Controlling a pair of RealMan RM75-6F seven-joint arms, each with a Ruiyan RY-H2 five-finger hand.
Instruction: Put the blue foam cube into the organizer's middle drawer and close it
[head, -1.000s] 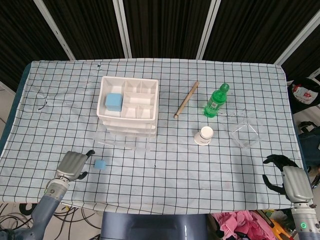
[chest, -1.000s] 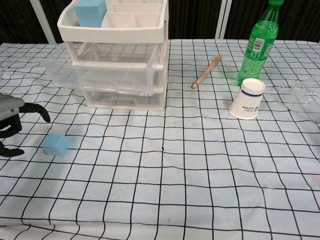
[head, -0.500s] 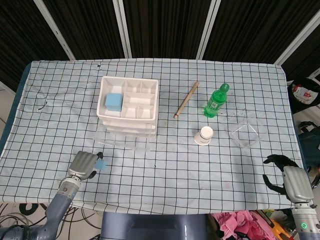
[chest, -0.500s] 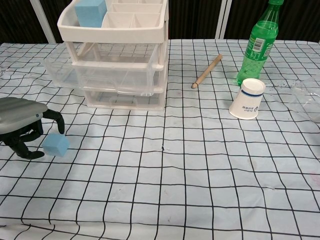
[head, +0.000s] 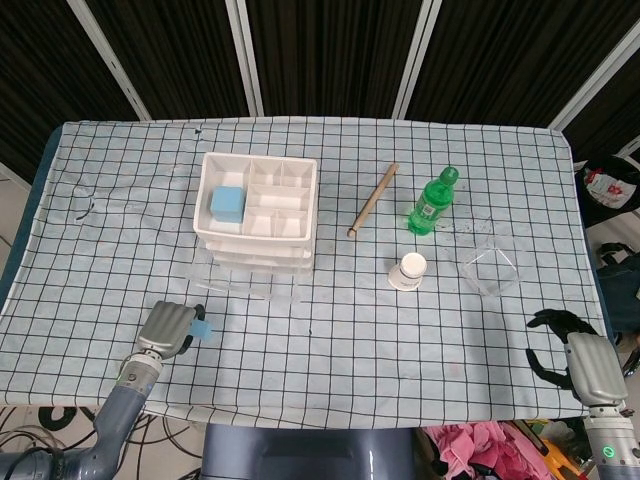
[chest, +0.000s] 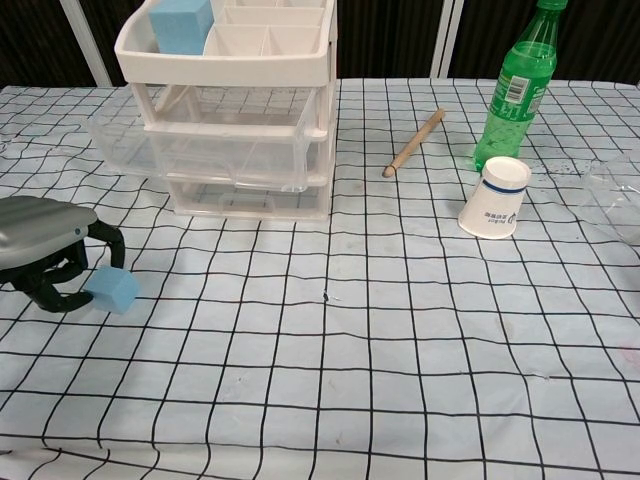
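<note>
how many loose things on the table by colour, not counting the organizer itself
blue: 2, the small foam cube by the left hand and the bigger block in the organizer top tray
green: 1, bottle
white: 1, paper cup
wood: 1, stick
clear: 1, container
total: 6

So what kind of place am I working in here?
Likely a lab test bench, not a home: a table under a checked grid cloth, dark curtain panels behind, and staged props such as the drawer organizer and green bottle.

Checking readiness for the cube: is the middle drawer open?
Open: the middle drawer juts forward of the organizer frame.
</note>
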